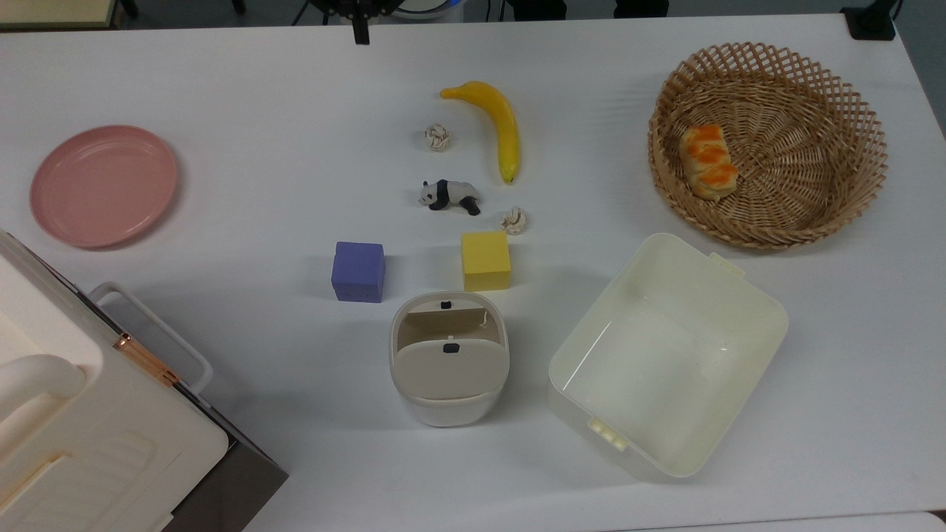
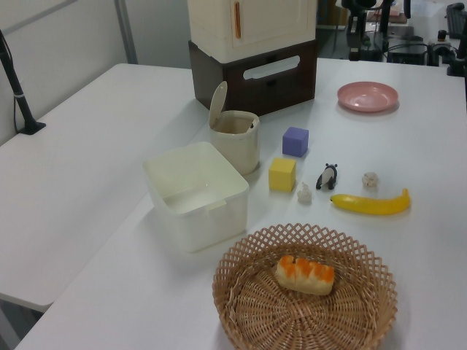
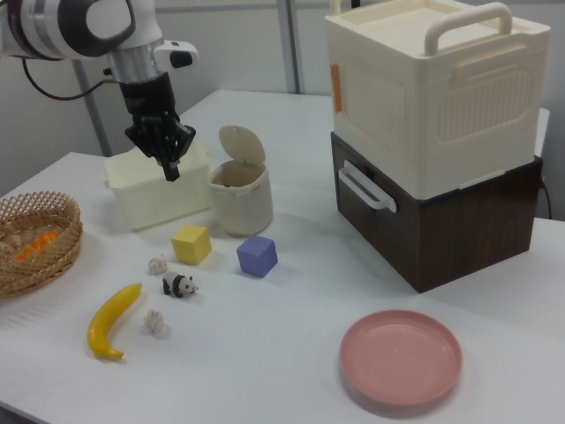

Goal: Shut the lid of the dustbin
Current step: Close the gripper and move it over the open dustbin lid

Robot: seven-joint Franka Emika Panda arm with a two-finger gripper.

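Nearest the top view's lower edge, on the white worktop (image 1: 259, 111): the dustbin (image 1: 447, 411), with the cream tub (image 1: 650, 355) just beside it on the top view's right. Standing almost upright on the bin's near side, hinged there: the lid (image 1: 448, 369), with its black button at the free upper edge and the bin's mouth open beyond it. Same reading from the right view: lid (image 3: 241, 144) raised and leaning slightly back off the rim, dustbin (image 3: 240, 208) uncovered.

Just past the bin, the purple cube (image 1: 358, 271) and the yellow cube (image 1: 485, 260), near the rim but apart from it. Farther on, the toy panda (image 1: 449, 196) and then the banana (image 1: 491, 125).

Farthest of all, at the top view's upper edge and somewhat toward the top view's left of the bin: the tool (image 1: 360, 31). Seen in the right view as raised well above the worktop, pointing down, drawn narrow to a single tip and holding nothing (image 3: 170, 168). Well apart from the lid, higher than its top edge.

Key relation, as a judgement: lid hinged on the side away from the tool, so closing means folding it toward the tool and down. Calls for crossing over the cubes and the open mouth, reaching the lid's back face or top edge, then pressing forward and down until the button meets the rim.
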